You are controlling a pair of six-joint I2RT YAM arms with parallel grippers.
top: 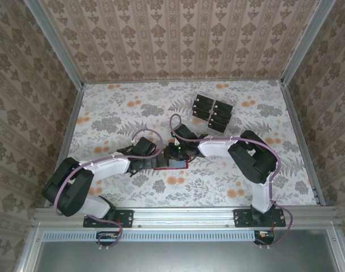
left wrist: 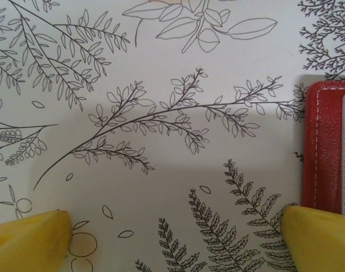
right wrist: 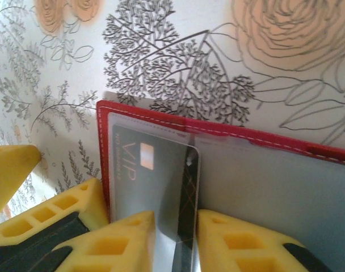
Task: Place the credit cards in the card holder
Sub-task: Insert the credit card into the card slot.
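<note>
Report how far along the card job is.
Done: the card holder lies open on the table. In hand: one credit card marked VIP looks partly slid inside it, between the fingers of the right tool; whether it is gripped is unclear. The left tool hangs open beside the holder's edge. Left: the dark credit cards stacked at the table's far side, not yet loaded.

Table top (top: pixel 133 107) is covered in a pale floral print with orange blossoms and grey foliage. Ferns are seen line-drawn in the wrist views. It is enclosed on three sides by walls (top: pixel 184 39) papered in beige damask. Aluminium posts (top: pixel 55 42) are set at the upper corners. Metal rail (top: pixel 184 214) is fitted along the bottom, with a grey panel (top: pixel 184 255) below. Lighting is even.
</note>
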